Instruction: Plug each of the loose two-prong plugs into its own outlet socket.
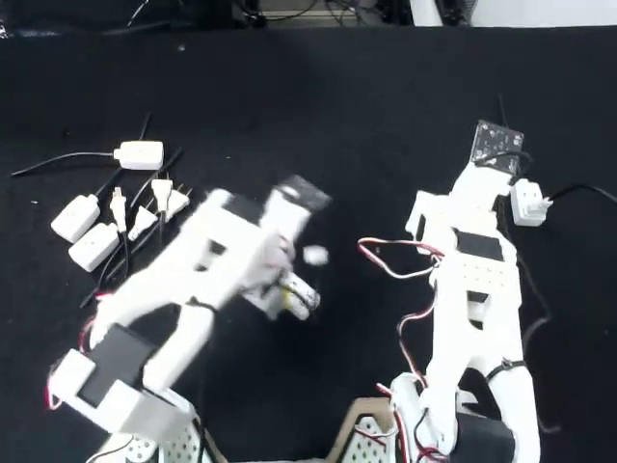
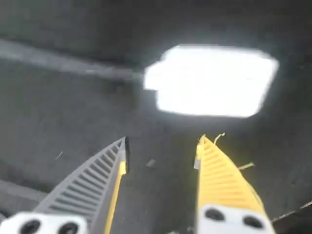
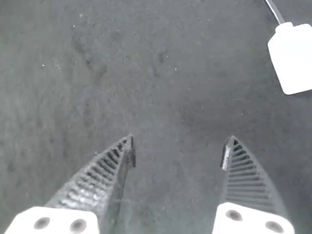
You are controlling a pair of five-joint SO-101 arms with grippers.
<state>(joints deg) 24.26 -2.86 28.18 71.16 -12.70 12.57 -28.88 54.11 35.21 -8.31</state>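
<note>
My left gripper (image 2: 162, 146) is open, its yellow-lined fingers apart with nothing between them. Just ahead of it lies a bright white block (image 2: 212, 80) with a grey cable running off one side. In the high view the left arm (image 1: 222, 256) stretches across the black cloth, and a small white piece (image 1: 315, 255) lies by its tip. Three white outlet sockets (image 1: 94, 246) and several loose two-prong plugs (image 1: 162, 193) lie at the far left. My right gripper (image 3: 178, 151) is open over bare cloth, with a white socket block (image 3: 292, 56) off to one side.
The right arm (image 1: 477, 260) stands at the right, and the white socket block (image 1: 528, 203) with its black cable lies next to its far end. Red and white servo wires (image 1: 390, 256) loop between the arms. Thin black cables (image 1: 58, 159) trail from the left cluster.
</note>
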